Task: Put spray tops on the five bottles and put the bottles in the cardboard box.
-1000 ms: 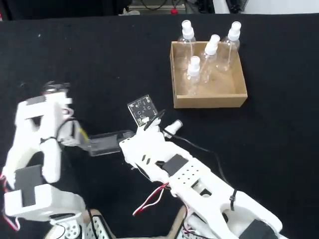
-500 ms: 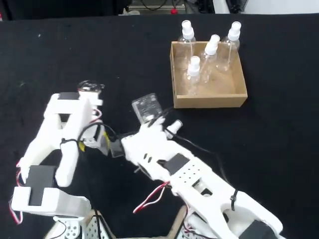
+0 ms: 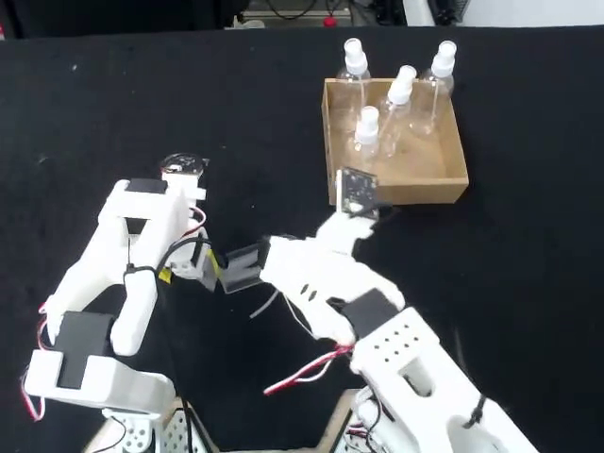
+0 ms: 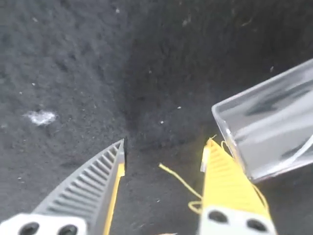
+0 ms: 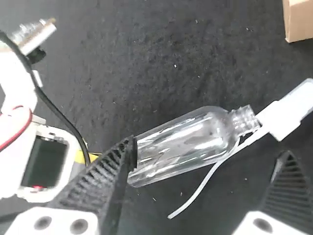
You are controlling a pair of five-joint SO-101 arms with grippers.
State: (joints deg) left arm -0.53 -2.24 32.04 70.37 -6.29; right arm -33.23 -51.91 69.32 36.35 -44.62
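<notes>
A clear bottle (image 5: 183, 146) lies on its side on the black table, its neck bare. A white spray top (image 5: 288, 113) lies just off the neck, and its thin tube (image 5: 205, 188) runs outside along the bottle. My right gripper (image 5: 209, 149) is open, its black fingers (image 5: 105, 183) wide on either side of the bottle. My left gripper (image 4: 166, 147) is open with nothing in it; the bottle's base (image 4: 266, 132) sits beside its yellow finger (image 4: 225, 181). In the high view the bottle (image 3: 242, 268) lies between the two arms.
The cardboard box (image 3: 396, 193) stands at the back right, holding several upright bottles with white spray tops (image 3: 366, 121). The left arm (image 3: 132, 255) and the right arm (image 3: 377, 330) crowd the table's front middle. Bare black table lies at the back left.
The left arm has swung right with the bottle and its gripper now stands open beside it. The right wrist has turned and shifted toward the box; the spray top lies off the neck.
</notes>
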